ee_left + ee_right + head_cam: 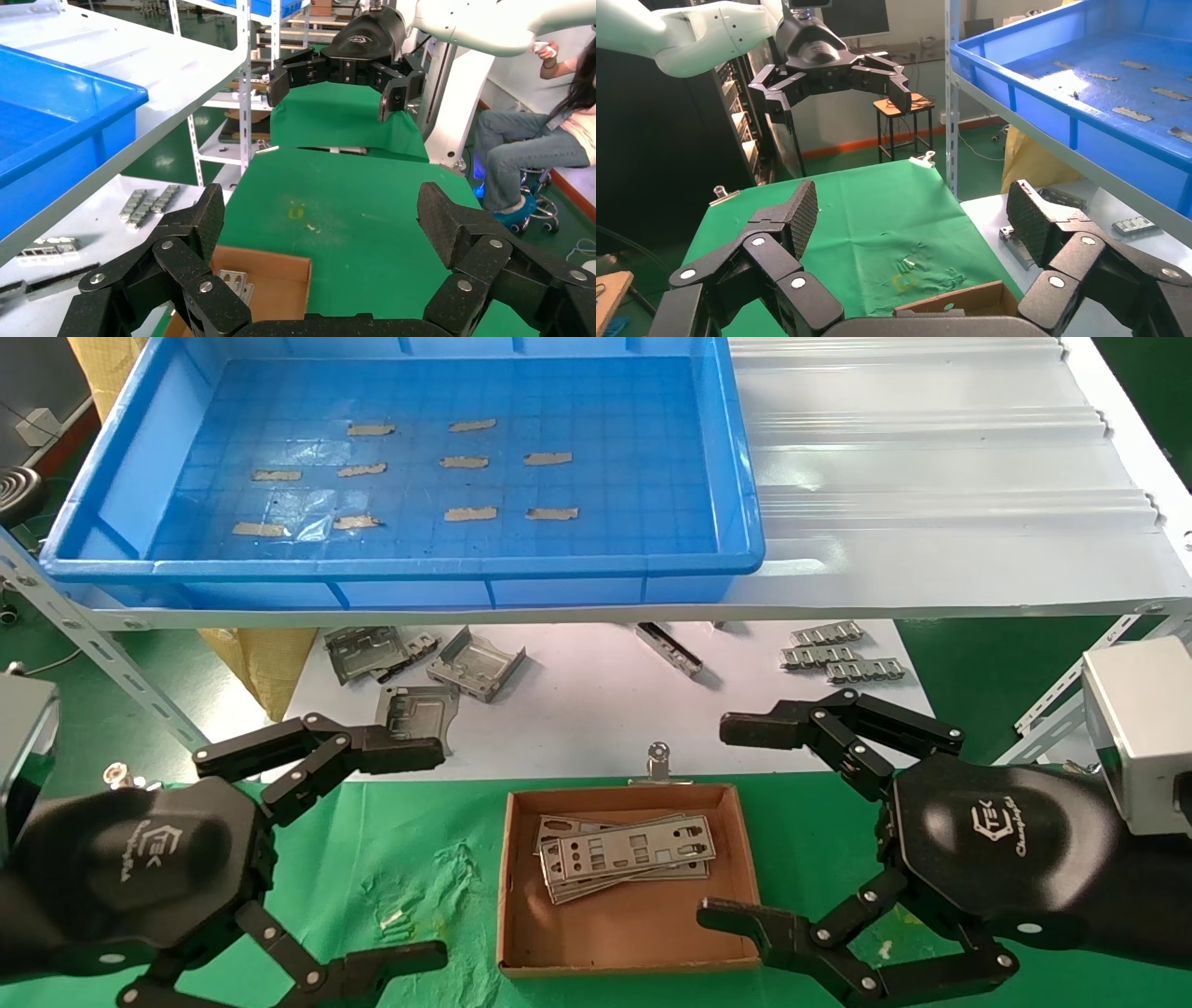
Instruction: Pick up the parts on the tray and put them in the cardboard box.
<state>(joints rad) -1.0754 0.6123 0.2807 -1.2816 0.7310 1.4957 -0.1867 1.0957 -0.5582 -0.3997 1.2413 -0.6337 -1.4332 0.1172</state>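
Note:
The blue tray [736, 477] stands on the white shelf and holds only beige tape scraps; no plates lie in it. The cardboard box [521, 896] sits on the green cloth between my grippers with a few silver plates [629, 854] stacked inside. A corner of the box [281, 277] and a plate end [235, 281] show in the left wrist view, and the box edge [961, 302] shows in the right wrist view. My left gripper [438, 845] is open and empty left of the box. My right gripper [722, 822] is open and empty right of it.
Bent grey brackets [475, 663] and ribbed strips [843, 654] lie on the white sheet under the shelf. A metal clip [658, 764] pins the cloth behind the box. Angled shelf supports [93, 645] stand at both sides. A seated person [541, 133] is far off.

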